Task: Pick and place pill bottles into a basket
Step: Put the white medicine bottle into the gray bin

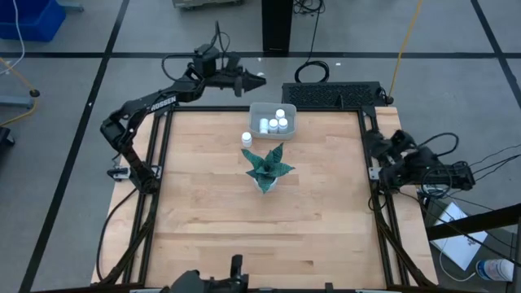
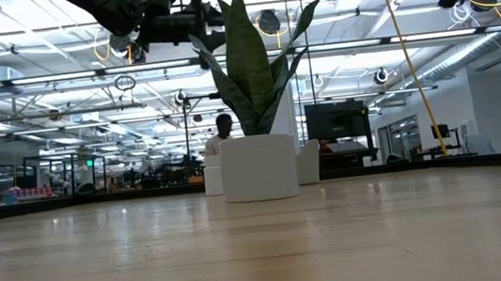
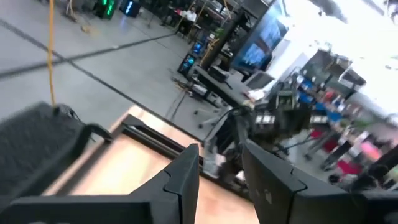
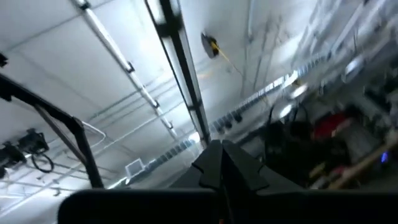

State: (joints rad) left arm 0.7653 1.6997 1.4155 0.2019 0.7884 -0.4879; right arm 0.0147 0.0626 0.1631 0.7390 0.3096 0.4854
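Left wrist view — left claw (image 3: pixel 221 174) part open, empty; right claw (image 4: pixel 217 165) closed on nothing.

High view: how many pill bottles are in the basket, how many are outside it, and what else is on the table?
Pill bottles in the basket: 4
Pill bottle outside, beside the basket: 1
Basket: 1
Green plant: 1
Total: 7

Overhead camera looks down at a slant on my whole tabletop (image 1: pixel 260 212). Low camera sits at board level, facing the plant (image 2: pixel 250 93) close up; both share it. My left wrist camera faces across the far edge, right wrist camera faces ceiling
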